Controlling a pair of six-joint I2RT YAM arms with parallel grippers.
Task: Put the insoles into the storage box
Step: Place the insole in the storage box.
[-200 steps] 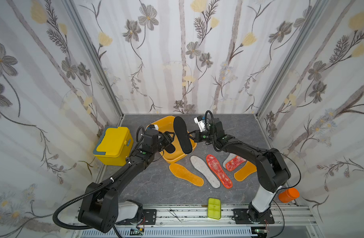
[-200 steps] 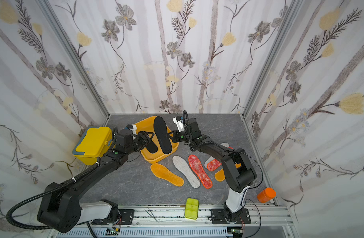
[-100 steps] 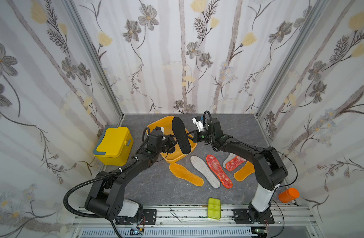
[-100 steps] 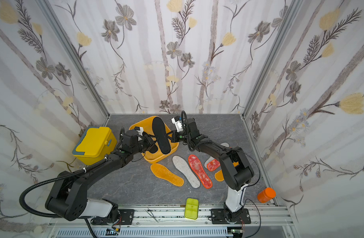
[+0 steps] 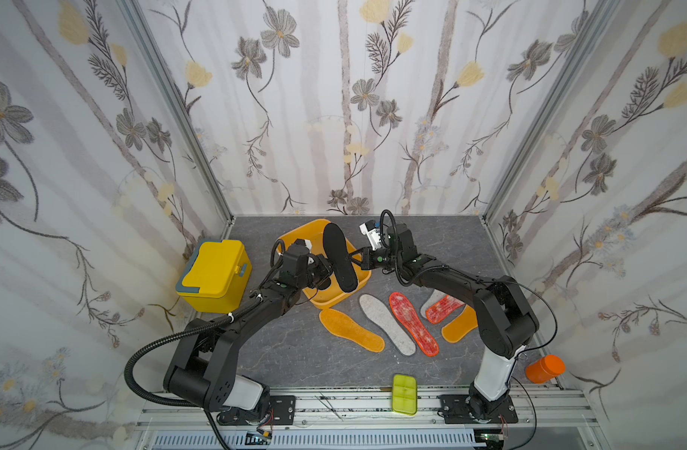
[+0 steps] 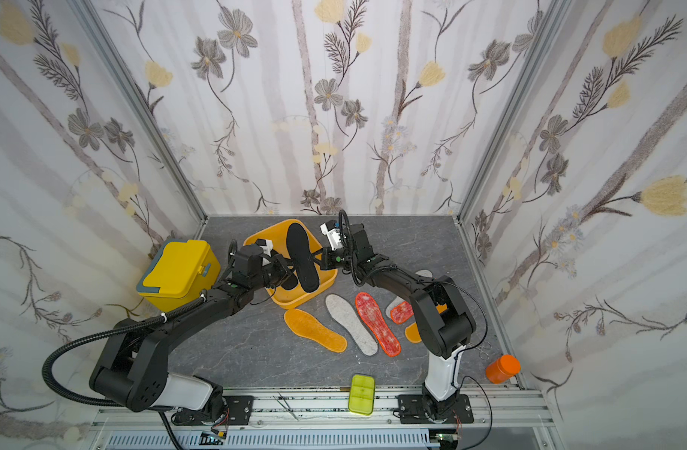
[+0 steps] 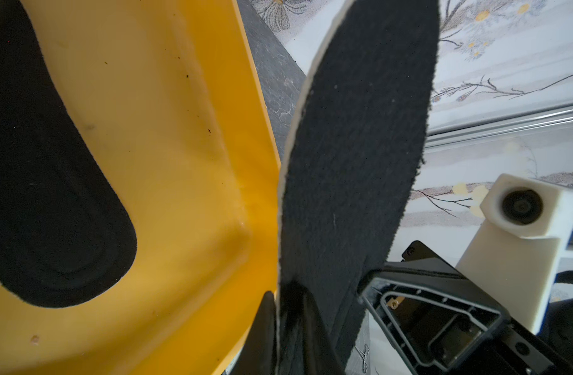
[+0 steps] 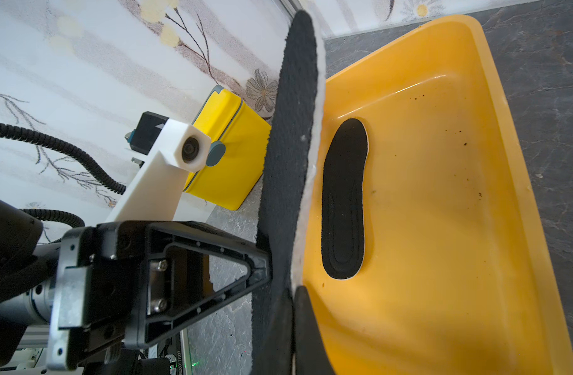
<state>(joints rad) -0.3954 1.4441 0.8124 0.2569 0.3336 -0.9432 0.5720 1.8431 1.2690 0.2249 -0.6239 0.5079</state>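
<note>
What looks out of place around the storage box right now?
The black insole is held on edge above one side of the storage box, not flat like the second black insole lying inside. Both the left gripper and the right gripper pinch it from opposite sides. Dark specks dot the box floor.

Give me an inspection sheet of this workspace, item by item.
Surface: grey marbled tabletop, no spills seen.
Job's things: storage box holds one black insole; a second black insole stands on edge above it; orange insole, grey-white insole, red mottled insole lie side by side; three more insoles overlap by the right arm.
Clutter: yellow lidded box, lime-green case, orange canister.
Tools: left tool and right tool both shut on the second black insole.
Cables: corrugated hose loops off left arm; black cable loops at right wrist.
Surroundings: floral walls on three sides, aluminium rail in front.
</note>
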